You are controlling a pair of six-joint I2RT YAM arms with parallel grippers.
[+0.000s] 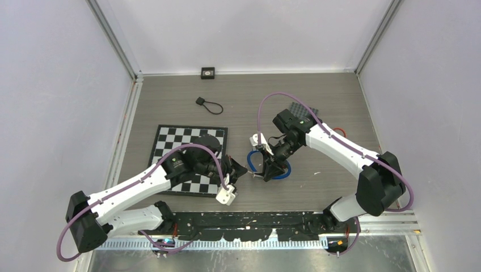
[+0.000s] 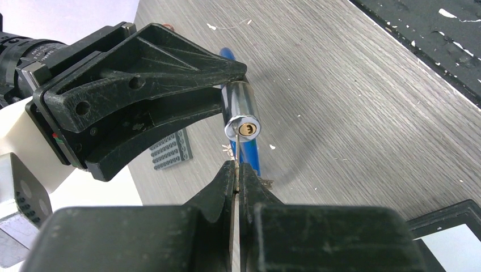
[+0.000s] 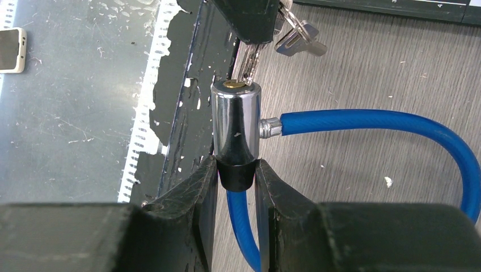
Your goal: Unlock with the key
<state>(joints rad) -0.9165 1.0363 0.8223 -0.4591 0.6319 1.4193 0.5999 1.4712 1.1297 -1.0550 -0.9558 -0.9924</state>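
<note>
The lock is a chrome cylinder [image 3: 235, 122] with a blue cable [image 3: 374, 122] looped off its side. My right gripper [image 3: 236, 170] is shut on the black collar at its base and holds it well above the table. In the left wrist view the cylinder's keyhole face [image 2: 248, 129] points at my left gripper [image 2: 236, 170], which is shut on the thin key [image 2: 235, 161]. The key [image 3: 247, 65] has its tip at the keyhole end. I cannot tell whether it has gone in. Spare keys [image 3: 300, 37] hang beside it. From above, both grippers [image 1: 241, 170] [image 1: 266, 167] meet at mid table.
A chessboard mat [image 1: 170, 136] lies under the left arm. A grey studded plate [image 1: 300, 110] sits behind the right arm, with a red item [image 1: 339, 131] beside it. A black looped tag [image 1: 207, 103] and a small black box [image 1: 208, 72] are farther back. A black rail [image 1: 255, 218] lines the near edge.
</note>
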